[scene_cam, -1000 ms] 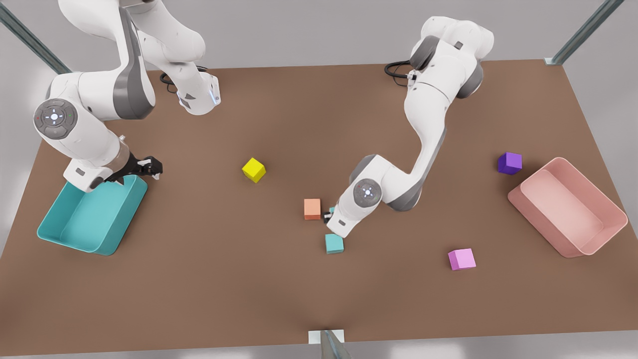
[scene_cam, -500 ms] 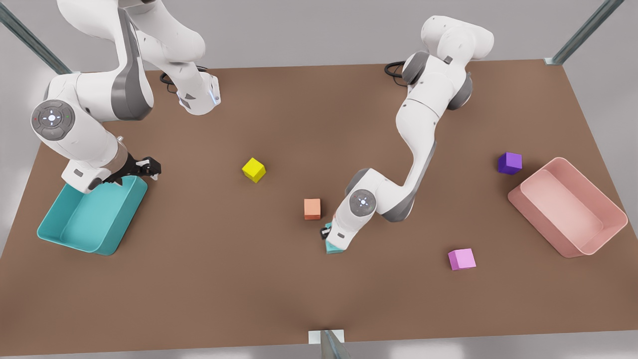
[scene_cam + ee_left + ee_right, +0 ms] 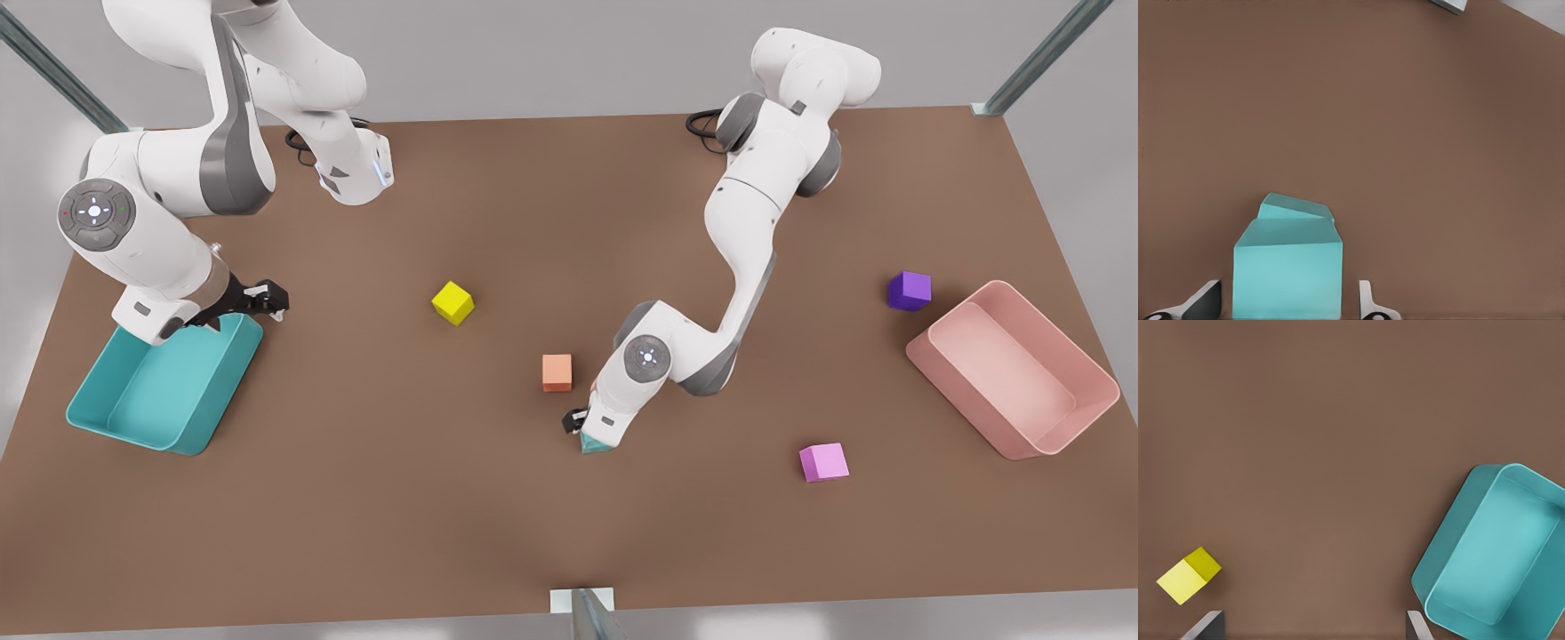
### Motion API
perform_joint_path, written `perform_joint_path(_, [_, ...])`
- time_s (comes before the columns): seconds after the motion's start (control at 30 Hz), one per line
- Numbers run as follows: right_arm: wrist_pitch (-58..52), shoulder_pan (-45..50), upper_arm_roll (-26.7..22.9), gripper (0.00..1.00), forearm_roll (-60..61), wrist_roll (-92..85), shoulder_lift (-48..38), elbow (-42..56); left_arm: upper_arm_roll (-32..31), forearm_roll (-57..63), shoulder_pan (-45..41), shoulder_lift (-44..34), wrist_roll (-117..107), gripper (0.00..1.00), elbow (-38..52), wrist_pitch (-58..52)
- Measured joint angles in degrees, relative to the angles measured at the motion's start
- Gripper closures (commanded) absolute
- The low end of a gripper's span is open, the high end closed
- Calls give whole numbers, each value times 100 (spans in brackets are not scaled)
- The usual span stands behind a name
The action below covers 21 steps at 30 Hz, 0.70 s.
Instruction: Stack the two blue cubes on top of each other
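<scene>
We see open table (image 3: 373,498) around our left end effector (image 3: 589,433) except the orange cube (image 3: 557,372) just beside it. Our right end effector (image 3: 258,300) hangs by the teal bin's (image 3: 133,425) rim, the yellow cube (image 3: 452,302) well apart.

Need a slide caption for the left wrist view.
Left gripper straddling one blue cube, the second cube just beneath it.

Blue cubes (image 3: 1287,277) matte; teal bin (image 3: 1495,550) smooth plastic-like; table (image 3: 444,498) matte brown, flat.

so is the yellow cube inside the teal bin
No, the yellow cube sits on the bare table, well apart from the teal bin.
</scene>
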Motion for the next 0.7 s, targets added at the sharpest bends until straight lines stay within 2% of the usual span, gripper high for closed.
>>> perform_joint_path(0.2, [5, 9, 7, 0, 0, 4, 9, 5, 1, -5, 35, -199, -52, 0, 15, -284])
perform_joint_path(0.27, [6, 11, 8, 0, 0, 5, 9, 5, -2, -5, 237, -789, -51, 0, 6, -694])
perform_joint_path(0.43, [7, 7, 8, 0, -1, 8, 9, 5, -2, 237, 1992, -2702, 682, 0, 0, -2947])
perform_joint_path(0.47, [8, 7, 7, 0, -1, 8, 9, 5, -2, 328, 2330, -3204, 916, 0, -454, -3280])
perform_joint_path(0.5, [8, 9, 4, 0, -1, 8, 9, 5, 4, 417, 2467, -3974, 1135, 0, -1432, -3434])
perform_joint_path(0.53, [8, 6, 6, 0, -1, 9, 9, 5, 81, 334, 2462, -4423, 1339, 0, -2006, -3550])
perform_joint_path(0.6, [8, 3, 8, 0, -1, 9, 9, 5, 264, 74, 2507, -4732, 1715, 0, -2440, -3734])
perform_joint_path(0.7, [8, 6, 8, 0, -1, 10, 9, 5, 370, -269, 2550, -4803, 2205, 0, -2571, -3920])
